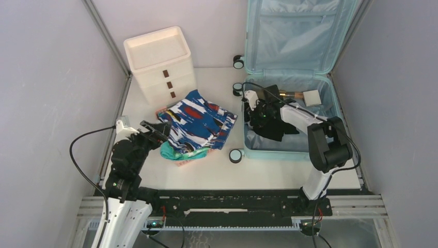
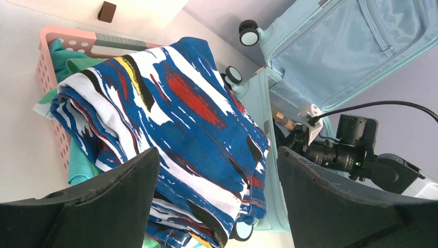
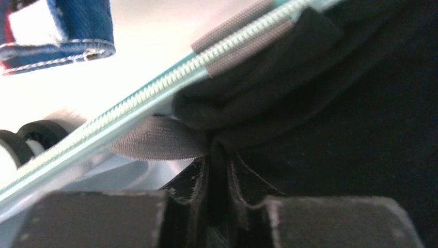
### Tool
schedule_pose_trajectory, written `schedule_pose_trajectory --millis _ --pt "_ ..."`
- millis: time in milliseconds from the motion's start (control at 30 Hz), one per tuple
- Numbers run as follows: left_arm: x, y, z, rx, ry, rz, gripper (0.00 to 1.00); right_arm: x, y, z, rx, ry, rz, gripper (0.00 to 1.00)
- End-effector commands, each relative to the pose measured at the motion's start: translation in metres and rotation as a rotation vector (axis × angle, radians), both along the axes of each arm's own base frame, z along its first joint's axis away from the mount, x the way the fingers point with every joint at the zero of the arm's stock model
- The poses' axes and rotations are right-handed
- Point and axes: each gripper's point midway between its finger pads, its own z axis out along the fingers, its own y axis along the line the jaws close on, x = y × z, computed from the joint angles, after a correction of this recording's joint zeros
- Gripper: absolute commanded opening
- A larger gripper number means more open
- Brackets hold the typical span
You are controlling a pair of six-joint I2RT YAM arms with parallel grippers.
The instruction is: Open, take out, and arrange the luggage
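The pale blue luggage (image 1: 289, 152) lies open at the right of the table, its lid (image 1: 299, 36) standing upright at the back. A black garment (image 1: 274, 129) is bunched in its lower half, by the left wall. My right gripper (image 1: 256, 114) reaches into that corner and is shut on a fold of the black garment (image 3: 335, 129), pinched between the fingers (image 3: 219, 155) just inside the zipper rim (image 3: 155, 93). My left gripper (image 1: 157, 132) is open beside a folded blue, white and red cloth (image 2: 175, 103), with nothing between its fingers (image 2: 218, 155).
The patterned cloth (image 1: 199, 124) lies on top of a pink basket (image 2: 49, 57) holding green fabric (image 1: 170, 152). A white three-drawer box (image 1: 160, 64) stands at the back left. A small white box (image 1: 312, 97) and a tan item (image 1: 289, 94) lie in the luggage.
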Motion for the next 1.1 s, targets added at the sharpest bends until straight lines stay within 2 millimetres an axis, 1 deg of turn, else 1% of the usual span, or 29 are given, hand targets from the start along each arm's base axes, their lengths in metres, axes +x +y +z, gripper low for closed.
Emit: schedule_pose_trajectory --millis 0,100,167,300,367,467,533,600,667,733,800,933,1000,1067 --pt "0.001 -0.003 0.002 -0.021 -0.014 -0.015 0.87 0.008 -0.008 0.055 0.136 -0.086 0.012 0.13" --pt "0.002 -0.004 0.003 -0.024 -0.015 -0.016 0.87 0.004 -0.018 0.075 0.203 -0.095 0.027 0.02" --pt "0.004 -0.005 0.003 -0.026 -0.016 -0.022 0.87 -0.003 -0.02 0.084 0.243 -0.092 0.055 0.01" --pt "0.007 -0.008 0.004 -0.029 -0.011 -0.034 0.87 -0.016 -0.018 0.08 0.257 -0.046 0.088 0.01" --pt "0.008 -0.009 0.005 -0.028 -0.01 -0.039 0.87 -0.018 -0.02 0.078 0.257 -0.029 0.083 0.01" --pt "0.007 -0.009 0.009 -0.027 -0.018 -0.044 0.87 -0.018 -0.029 0.081 0.263 -0.024 0.06 0.01" --pt "0.006 -0.009 0.009 -0.028 -0.019 -0.042 0.87 -0.019 -0.037 0.079 0.248 -0.019 0.05 0.01" --pt "0.006 -0.009 0.007 -0.032 -0.017 -0.04 0.87 -0.016 -0.044 0.078 0.245 -0.012 0.016 0.01" --pt "0.007 -0.01 0.006 -0.04 -0.019 -0.043 0.87 -0.01 -0.046 0.076 0.245 0.0 -0.028 0.01" --pt "0.008 -0.012 0.004 -0.052 -0.015 -0.047 0.87 -0.001 -0.043 0.075 0.25 0.003 -0.085 0.02" --pt "0.01 -0.013 0.005 -0.057 -0.013 -0.053 0.87 0.006 -0.034 0.074 0.26 0.002 -0.113 0.06" --pt "0.01 -0.014 0.008 -0.05 -0.009 -0.06 0.87 0.003 -0.001 0.071 0.278 0.013 -0.078 0.16" --pt "0.009 -0.013 0.008 -0.047 -0.008 -0.058 0.87 0.002 0.01 0.067 0.27 0.01 -0.062 0.21" --pt "0.007 -0.012 0.007 -0.048 -0.008 -0.053 0.87 0.004 0.015 0.065 0.262 0.002 -0.065 0.28"
